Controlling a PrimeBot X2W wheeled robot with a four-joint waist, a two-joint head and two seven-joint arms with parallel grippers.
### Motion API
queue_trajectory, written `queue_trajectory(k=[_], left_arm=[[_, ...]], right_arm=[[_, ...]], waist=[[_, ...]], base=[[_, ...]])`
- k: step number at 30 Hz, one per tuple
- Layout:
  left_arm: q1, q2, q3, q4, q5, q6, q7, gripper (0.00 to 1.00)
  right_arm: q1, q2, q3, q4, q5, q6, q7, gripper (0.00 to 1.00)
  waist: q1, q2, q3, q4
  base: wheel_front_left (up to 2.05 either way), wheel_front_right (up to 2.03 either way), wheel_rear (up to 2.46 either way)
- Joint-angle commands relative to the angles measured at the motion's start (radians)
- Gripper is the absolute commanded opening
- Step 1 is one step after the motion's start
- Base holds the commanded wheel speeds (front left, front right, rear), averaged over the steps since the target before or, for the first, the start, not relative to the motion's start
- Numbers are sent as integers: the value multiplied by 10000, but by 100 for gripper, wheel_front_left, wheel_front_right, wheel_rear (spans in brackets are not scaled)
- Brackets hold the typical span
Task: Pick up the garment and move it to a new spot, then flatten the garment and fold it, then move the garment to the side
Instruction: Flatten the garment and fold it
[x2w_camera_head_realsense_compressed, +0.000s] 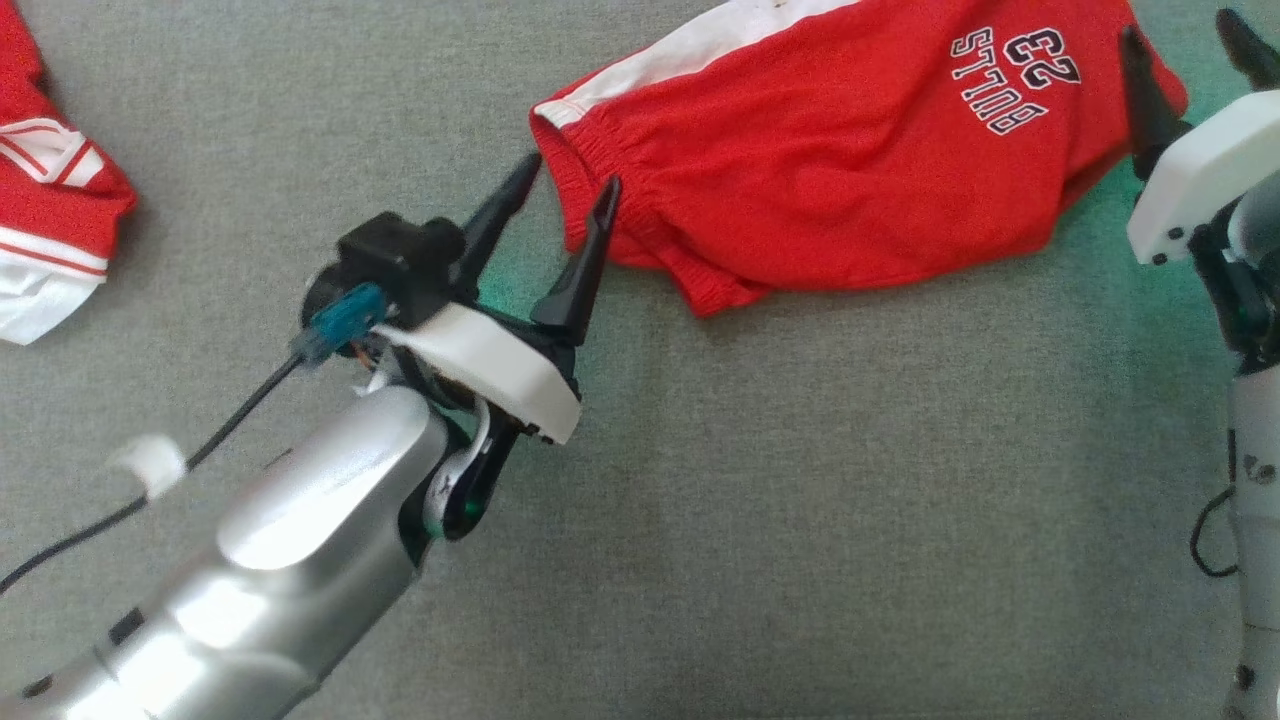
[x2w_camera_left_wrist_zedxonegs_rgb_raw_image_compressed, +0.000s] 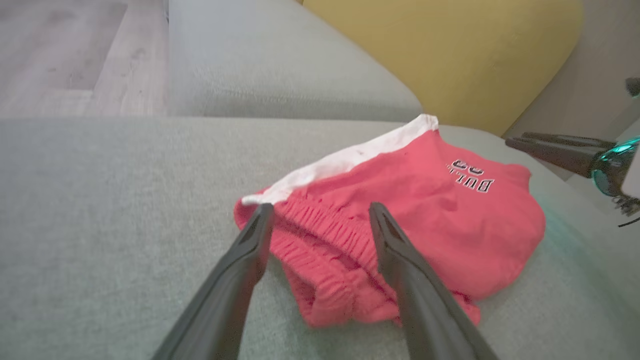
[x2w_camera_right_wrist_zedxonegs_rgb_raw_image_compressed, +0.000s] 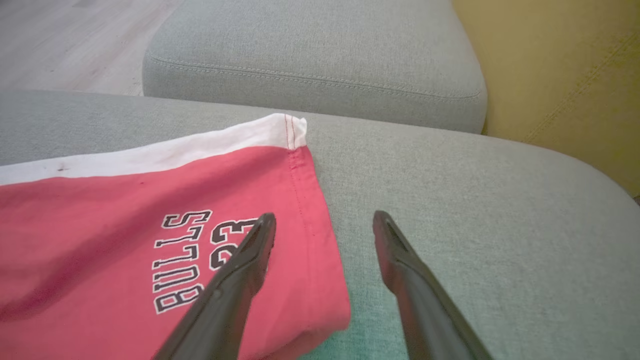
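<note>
Grey sofa cushion (x2w_camera_head_realsense_compressed: 800, 500) bears our red shorts (x2w_camera_head_realsense_compressed: 840, 170), loosely spread; left gripper (x2w_camera_head_realsense_compressed: 573, 170) at waistband, right gripper (x2w_camera_head_realsense_compressed: 1177, 25) at hem, jaws wide and empty, so we risk snagging one layer and rumpling it.

Head view straight down on grey cushion (x2w_camera_head_realsense_compressed: 700, 500), both wrist views low, close — sharing the red shorts (x2w_camera_left_wrist_zedxonegs_rgb_raw_image_compressed: 450, 225)

Grey cushion (x2w_camera_head_realsense_compressed: 800, 500), red shorts (x2w_camera_head_realsense_compressed: 830, 170), second red garment (x2w_camera_head_realsense_compressed: 50, 220)

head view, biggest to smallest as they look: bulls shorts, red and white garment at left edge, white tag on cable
1. Bulls shorts
2. red and white garment, cut off by the frame
3. white tag
</note>
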Motion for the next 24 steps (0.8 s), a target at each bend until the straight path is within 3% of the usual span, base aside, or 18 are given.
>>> queue_trajectory(k=[1, 6, 11, 15, 20, 21, 24], left_arm=[[-89, 499, 364, -778, 415, 376, -310, 100], [386, 615, 659, -1934, 1444, 1274, -1607, 100], [1259, 214, 852, -2325, 2599, 1625, -1897, 100], [1989, -160, 1329, -2593, 3349, 1559, -1905, 100], [3371, -607, 2185, -2514, 4052, 1044, -1908, 100], [3601, -693, 2410, -2492, 4155, 931, -1909, 100], [4215, -929, 3002, -2347, 4475, 550, -1909, 100]], right_arm=[[-172, -103, 156, -552, -137, -7, 41, 100], [-476, -191, 0, -156, -440, -7, 226, 100], [-918, -345, -360, 1057, -745, -7, 499, 100], [-1030, -181, -617, 1841, -493, -7, 887, 100], [-824, 454, -408, 2511, 1369, -7, 1648, 100], [-767, 436, -370, 2498, 1612, -7, 1608, 0], [-582, 327, -448, 2508, 2049, -7, 1240, 0]], waist=[[1, 0, 8, 1], [1, 0, 143, 254], [1, 0, 311, 738], [1, 0, 337, 967], [1, 0, 80, 1073], [1, 0, 26, 1047], [1, 0, -221, 904]], base=[[0, 0, 0], [0, 0, 0], [0, 0, 0], [0, 0, 0], [0, 0, 0], [0, 0, 0], [0, 0, 0]])
